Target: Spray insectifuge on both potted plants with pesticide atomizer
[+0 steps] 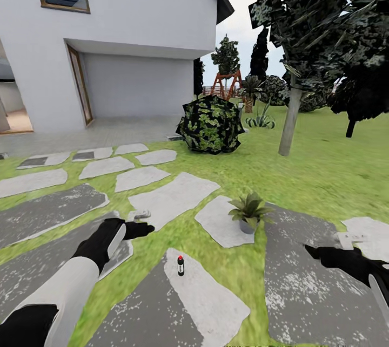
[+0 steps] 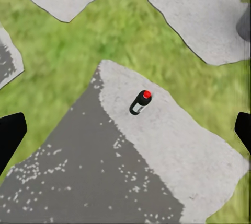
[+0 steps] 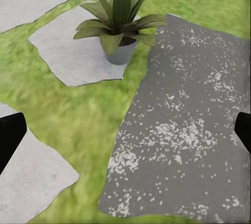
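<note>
while atomizer [image 1: 180,265] stands upright on stone [image 1: 210,298]; left pincer [image 1: 141,223] open

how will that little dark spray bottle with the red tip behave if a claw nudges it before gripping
The small slim dark spray bottle with a white label and red tip stands upright on a grey stepping stone, tall for its narrow base, so a sideways nudge would probably tip it. Its body looks round, so once down it may roll. It looks rigid and likely light.
</note>
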Tool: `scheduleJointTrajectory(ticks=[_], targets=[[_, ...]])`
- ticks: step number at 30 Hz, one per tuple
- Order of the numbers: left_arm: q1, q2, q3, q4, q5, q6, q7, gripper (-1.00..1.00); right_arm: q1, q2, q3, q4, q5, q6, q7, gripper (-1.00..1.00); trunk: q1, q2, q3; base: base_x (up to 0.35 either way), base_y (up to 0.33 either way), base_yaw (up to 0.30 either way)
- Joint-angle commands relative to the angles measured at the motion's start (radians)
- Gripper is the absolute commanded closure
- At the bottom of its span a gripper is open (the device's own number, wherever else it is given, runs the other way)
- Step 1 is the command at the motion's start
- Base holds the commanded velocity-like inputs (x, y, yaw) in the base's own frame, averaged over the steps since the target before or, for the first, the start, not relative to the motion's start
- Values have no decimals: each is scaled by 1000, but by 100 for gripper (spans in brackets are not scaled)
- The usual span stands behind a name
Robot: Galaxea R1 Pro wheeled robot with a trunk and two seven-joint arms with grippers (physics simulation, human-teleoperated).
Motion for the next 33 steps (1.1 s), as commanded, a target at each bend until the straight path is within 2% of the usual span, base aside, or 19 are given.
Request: scheduleJointTrajectory(ticks=[1,9,12,13,14,17,18,25,31,33], targets=[[0,1,0,-2,10,7,1,-100,-1,0,-1,0,-2,5,3,-100,0,0,-1,0,27,-261],[0,0,-2,-2,10,9,-4,-100,-1,5,-5,-1,-12,6,3,-100,0,0,-1,0,176,-219],[0,0,-10,-2,10,10,-14,-100,1,6,-26,-1,-80,8,3,-100,0,0,-1,0,273,-65],[0,-1,-13,-2,10,11,-18,-100,3,5,-42,-1,-133,9,3,-100,0,0,-1,0,286,-33],[0,-1,-15,-2,10,12,-20,-100,3,3,-49,0,-162,10,3,-100,0,0,-1,0,288,-26],[0,-2,-18,-1,10,13,-24,-100,5,-4,-63,0,-231,13,3,-100,0,0,-1,0,292,-18],[0,-2,-18,-1,10,13,-24,-100,5,-5,-65,0,-239,14,3,-100,0,0,-1,0,295,-32],[0,-1,-19,0,9,13,-26,-100,6,-9,-70,2,-262,14,0,-100,0,0,-1,0,297,-135],[0,-2,-20,2,9,12,-26,-100,8,-12,-63,5,-259,10,-2,-100,0,0,-1,0,299,-254],[1,-2,-20,2,8,11,-26,-100,8,-12,-62,5,-242,9,-2,-100,0,0,-1,0,300,-267]])
